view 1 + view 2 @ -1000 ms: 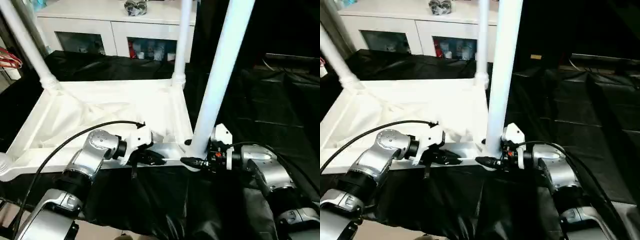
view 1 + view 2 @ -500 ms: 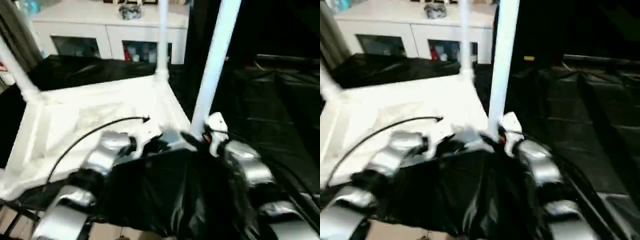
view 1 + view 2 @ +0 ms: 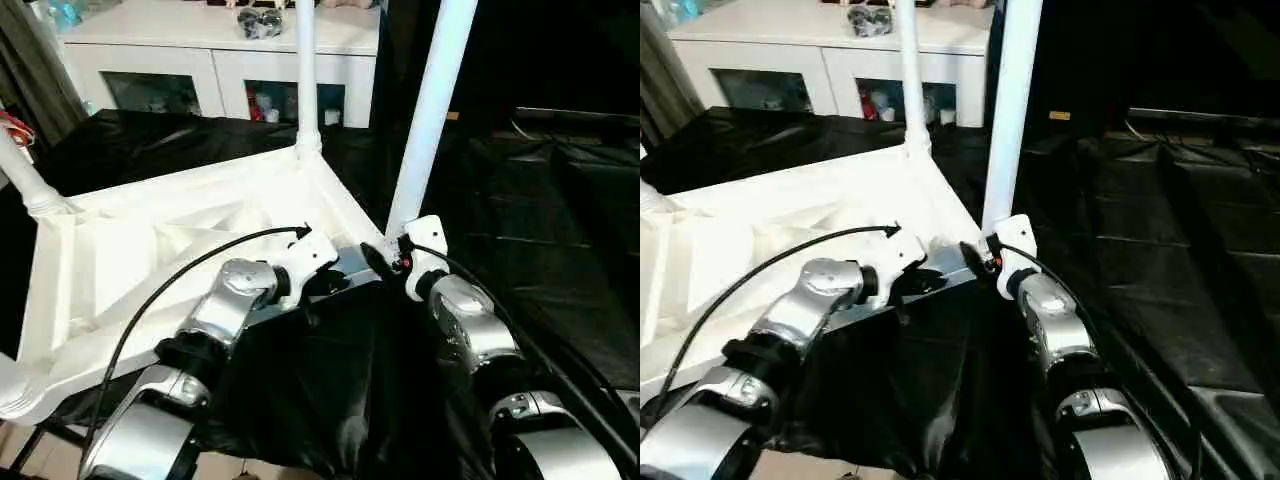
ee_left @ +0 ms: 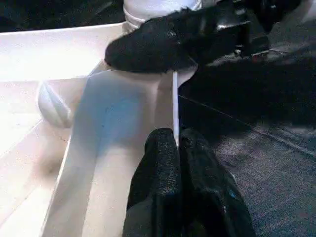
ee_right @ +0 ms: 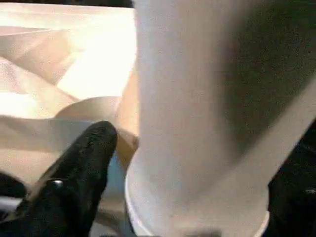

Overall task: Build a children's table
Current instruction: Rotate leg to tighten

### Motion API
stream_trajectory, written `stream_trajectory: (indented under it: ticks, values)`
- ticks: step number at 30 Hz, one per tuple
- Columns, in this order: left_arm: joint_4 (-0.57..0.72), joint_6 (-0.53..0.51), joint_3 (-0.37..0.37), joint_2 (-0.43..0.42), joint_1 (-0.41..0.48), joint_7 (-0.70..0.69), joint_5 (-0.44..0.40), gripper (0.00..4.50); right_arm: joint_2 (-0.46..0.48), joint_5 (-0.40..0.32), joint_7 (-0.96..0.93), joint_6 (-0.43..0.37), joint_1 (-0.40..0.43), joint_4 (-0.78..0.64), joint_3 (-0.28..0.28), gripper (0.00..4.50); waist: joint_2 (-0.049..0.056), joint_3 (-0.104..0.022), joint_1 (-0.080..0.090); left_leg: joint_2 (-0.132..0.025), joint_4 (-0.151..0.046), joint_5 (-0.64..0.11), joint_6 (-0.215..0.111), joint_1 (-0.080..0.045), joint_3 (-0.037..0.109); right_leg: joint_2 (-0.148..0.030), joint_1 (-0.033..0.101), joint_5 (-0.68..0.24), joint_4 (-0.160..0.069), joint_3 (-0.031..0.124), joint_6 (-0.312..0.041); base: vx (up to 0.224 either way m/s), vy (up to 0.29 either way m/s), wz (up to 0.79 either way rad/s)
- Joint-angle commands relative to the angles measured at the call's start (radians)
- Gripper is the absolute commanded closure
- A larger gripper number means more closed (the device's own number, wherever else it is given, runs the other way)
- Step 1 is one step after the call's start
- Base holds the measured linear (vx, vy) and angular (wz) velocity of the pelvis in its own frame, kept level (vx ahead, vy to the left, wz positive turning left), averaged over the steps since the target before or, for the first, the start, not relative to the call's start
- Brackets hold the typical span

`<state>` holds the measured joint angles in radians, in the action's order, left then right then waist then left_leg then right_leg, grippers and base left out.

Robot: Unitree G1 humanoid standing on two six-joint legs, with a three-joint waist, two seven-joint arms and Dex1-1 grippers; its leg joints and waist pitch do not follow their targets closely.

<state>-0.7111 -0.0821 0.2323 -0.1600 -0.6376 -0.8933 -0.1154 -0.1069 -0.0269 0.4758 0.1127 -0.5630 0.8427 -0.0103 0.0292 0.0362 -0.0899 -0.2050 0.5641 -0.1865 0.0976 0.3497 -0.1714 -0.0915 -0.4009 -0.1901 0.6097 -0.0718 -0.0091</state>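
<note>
The children's table lies upside down, its ribbed white tabletop (image 3: 130, 250) set at an angle to me. White legs rise from its corners: one at the far corner (image 3: 305, 80), one at the left (image 3: 22, 175), one at the near right corner (image 3: 430, 110). My left gripper (image 3: 335, 283) is shut on the tabletop's thin near rim (image 4: 175, 103), close to that corner. My right gripper (image 3: 385, 258) is open and straddles the foot of the near right leg (image 5: 197, 98). One of its fingers (image 5: 84, 168) stands a little apart from the leg.
A white cabinet with glass doors (image 3: 220, 60) stands behind the tabletop. Black sheeting (image 3: 540, 200) covers the ground to the right and behind, and black cloth (image 3: 330, 390) hangs below the near rim beneath my forearms. Something red (image 3: 8, 125) sits at the far left edge.
The tabletop has turned, its near right corner swinging away from me, and both arms have reached forward with it. My right gripper's fingers have spread wider at the leg's foot. The view also shifted.
</note>
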Motion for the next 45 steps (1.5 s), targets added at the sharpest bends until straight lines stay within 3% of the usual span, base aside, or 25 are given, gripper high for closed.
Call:
stream_trajectory:
  ticks: [1,3,4,10,17,20,28,30,33,35,36,39,45]
  values:
    - [0.063,0.055,0.028,0.019,0.005,-0.086,0.06,4.5,0.028,0.008,0.146,-0.001,0.02,0.0,-0.108,0.45,-0.012,-0.05,-0.005,-0.015,-0.061,-0.203,-0.071,0.011,0.0,-0.052,0.052,-0.244,-0.087,0.04,-0.184,0.0,0.0,0.0]
    - [0.079,0.063,0.036,-0.006,0.016,-0.141,0.068,4.5,-0.006,-0.003,0.229,0.006,0.026,-0.014,-0.112,0.45,-0.013,-0.053,-0.005,-0.016,-0.059,-0.186,-0.08,0.014,0.001,-0.052,0.056,-0.211,-0.082,0.04,-0.194,0.0,0.0,0.0]
    - [0.084,0.063,0.036,-0.015,0.019,-0.162,0.072,4.5,-0.019,-0.009,0.268,0.006,0.03,-0.022,-0.115,0.45,-0.01,-0.054,-0.007,-0.018,-0.055,-0.166,-0.094,0.012,-0.002,-0.049,0.053,-0.16,-0.077,0.039,-0.216,0.0,0.0,0.0]
    - [0.108,0.061,0.036,-0.062,0.029,-0.263,0.096,4.5,-0.122,-0.044,0.549,0.012,0.089,-0.131,-0.168,0.45,-0.012,-0.056,-0.016,-0.022,-0.049,-0.142,-0.121,0.012,-0.004,-0.047,0.057,-0.084,-0.065,0.038,-0.247,0.0,0.0,0.0]
    - [0.134,0.05,0.039,-0.105,0.041,-0.351,0.114,4.5,-0.196,-0.066,0.731,-0.013,0.131,-0.219,-0.217,0.45,-0.015,-0.05,-0.027,-0.023,-0.053,-0.176,-0.11,0.01,-0.005,-0.049,0.055,-0.172,-0.074,0.039,-0.232,0.0,0.0,0.0]
    - [0.149,0.034,0.042,-0.123,0.051,-0.39,0.122,4.5,-0.209,-0.099,0.798,-0.079,0.15,-0.272,-0.229,0.79,-0.014,-0.051,-0.028,-0.025,-0.054,-0.163,-0.108,0.011,-0.003,-0.049,0.055,-0.155,-0.071,0.04,-0.232,0.0,0.0,0.0]
    - [0.169,0.02,0.044,-0.124,0.065,-0.399,0.125,4.5,-0.205,-0.104,0.819,-0.115,0.167,-0.297,-0.236,1.35,-0.015,-0.051,-0.03,-0.024,-0.054,-0.164,-0.094,0.01,-0.004,-0.05,0.054,-0.169,-0.073,0.039,-0.23,0.0,0.0,0.0]
    - [0.166,0.021,0.043,-0.119,0.065,-0.388,0.123,4.5,-0.199,-0.099,0.805,-0.117,0.17,-0.296,-0.234,1.54,-0.015,-0.051,-0.03,-0.024,-0.054,-0.163,-0.093,0.009,-0.004,-0.05,0.054,-0.174,-0.073,0.039,-0.227,0.0,0.0,0.0]
    - [0.134,0.028,0.031,-0.095,0.047,-0.309,0.097,4.5,-0.154,-0.052,0.635,-0.117,0.142,-0.228,-0.2,1.67,-0.014,-0.05,-0.028,-0.023,-0.056,-0.16,-0.08,0.009,-0.003,-0.051,0.052,-0.182,-0.074,0.04,-0.223,0.0,0.0,0.0]
    - [0.074,0.027,0.009,-0.051,0.009,-0.171,0.061,4.5,-0.094,0.009,0.386,-0.101,0.099,-0.131,-0.163,1.7,-0.015,-0.045,-0.018,-0.019,-0.062,-0.209,-0.046,0.004,-0.001,-0.052,0.048,-0.282,-0.086,0.04,-0.197,0.0,0.0,0.0]
    - [0.073,0.027,0.008,-0.051,0.009,-0.169,0.061,4.5,-0.094,0.009,0.384,-0.101,0.099,-0.13,-0.162,1.72,-0.013,-0.041,-0.011,-0.015,-0.064,-0.245,-0.028,-0.001,-0.002,-0.051,0.043,-0.364,-0.095,0.04,-0.178,0.0,0.0,0.0]
    - [0.028,0.022,-0.014,-0.003,-0.027,-0.047,0.044,4.5,-0.041,0.024,0.201,-0.109,0.069,-0.061,-0.129,1.74,-0.016,-0.04,-0.008,-0.015,-0.067,-0.259,-0.02,-0.002,0.001,-0.054,0.044,-0.43,-0.103,0.041,-0.144,0.0,0.0,0.0]
    - [-0.004,0.009,-0.028,0.075,-0.061,0.113,0.025,4.5,0.064,0.031,-0.021,-0.112,0.028,0.011,-0.089,1.75,-0.011,-0.046,-0.006,-0.016,-0.066,-0.224,-0.027,0.004,0.001,-0.051,0.044,-0.342,-0.094,0.043,-0.154,0.0,0.0,0.0]
